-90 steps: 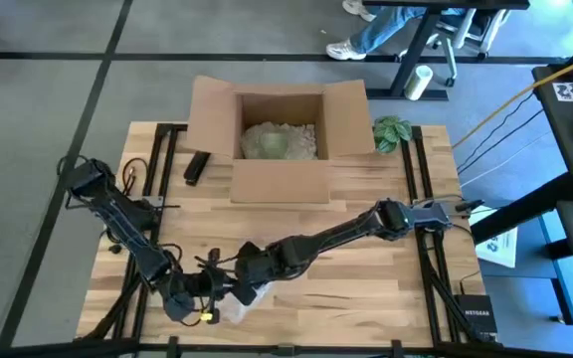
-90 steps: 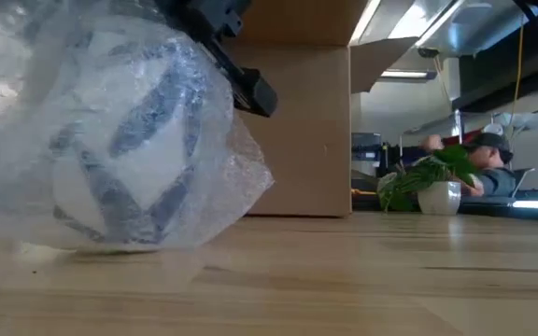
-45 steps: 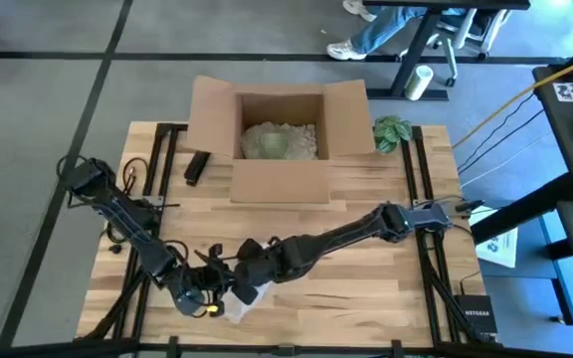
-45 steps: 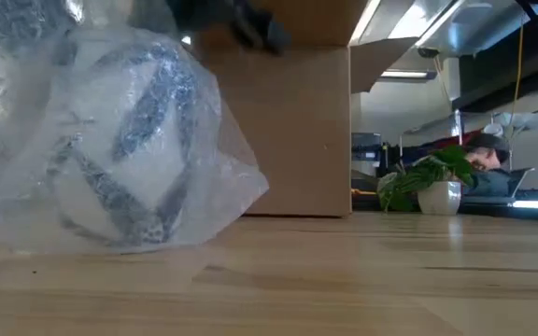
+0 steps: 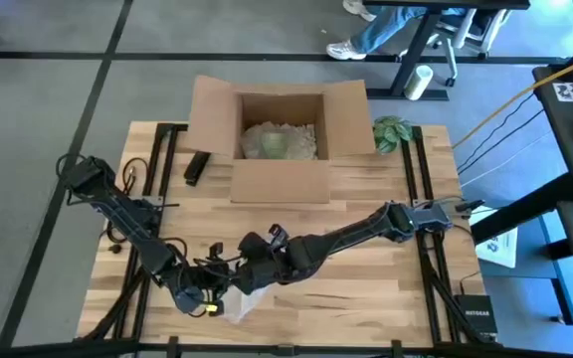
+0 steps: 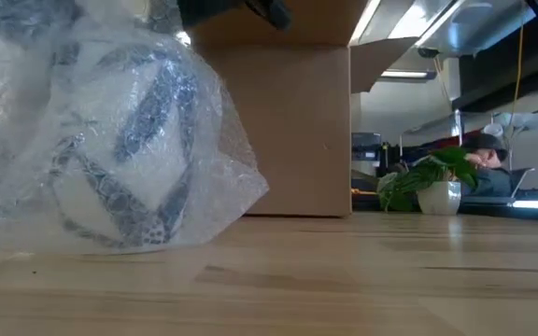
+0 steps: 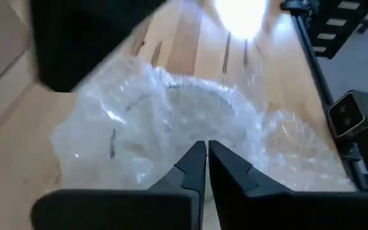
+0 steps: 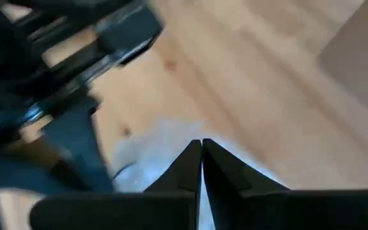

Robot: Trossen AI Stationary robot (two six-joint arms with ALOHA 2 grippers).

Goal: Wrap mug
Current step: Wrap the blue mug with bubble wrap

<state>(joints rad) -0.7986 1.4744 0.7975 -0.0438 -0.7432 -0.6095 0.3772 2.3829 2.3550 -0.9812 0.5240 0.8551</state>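
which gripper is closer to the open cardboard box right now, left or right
Right, narrowly. The right gripper sits at the near-table bubble-wrapped mug, straight out from the cardboard box front. The left gripper is beside it, farther from the box and more toward the table's left.

You can only partly see the mug, it's buried in bubble wrap, and the low view's left edge clips it.

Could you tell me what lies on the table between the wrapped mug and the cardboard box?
Only bare table: the high view shows nothing between wrapped mug and cardboard box.
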